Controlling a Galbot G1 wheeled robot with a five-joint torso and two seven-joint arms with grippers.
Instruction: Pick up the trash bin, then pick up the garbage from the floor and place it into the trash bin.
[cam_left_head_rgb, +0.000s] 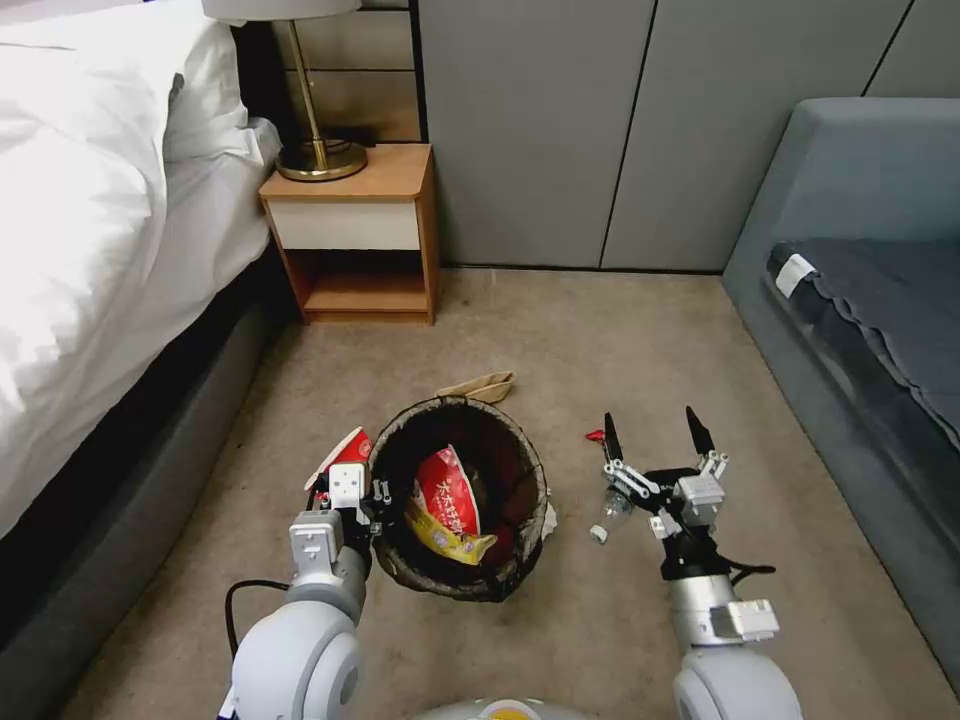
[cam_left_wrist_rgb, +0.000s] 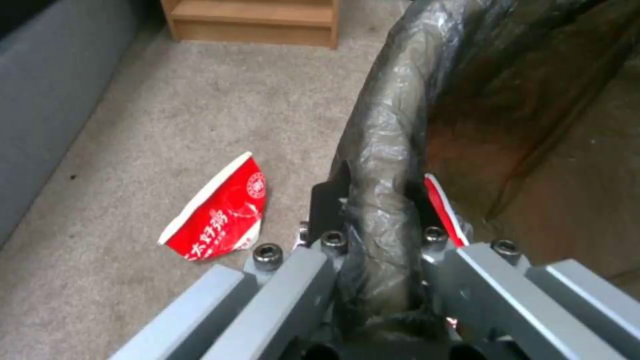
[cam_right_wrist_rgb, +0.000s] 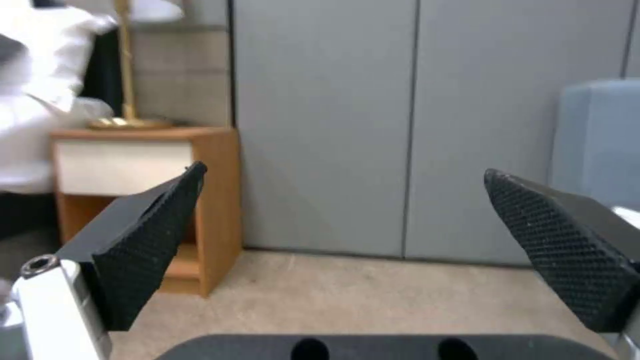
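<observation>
Trash bin is sitting tilted over the carpet between our two arms, its dark liner folded over the rim, a red and yellow snack wrapper lying inside. We are clamping its near-left rim with our left end effector, one finger inside and one outside. A crushed red-and-white cup is lying on the floor just beside that rim. Tan paper is resting beyond the bin. Our right end effector is hovering spread wide and holding nothing, a small bottle beneath it.
</observation>
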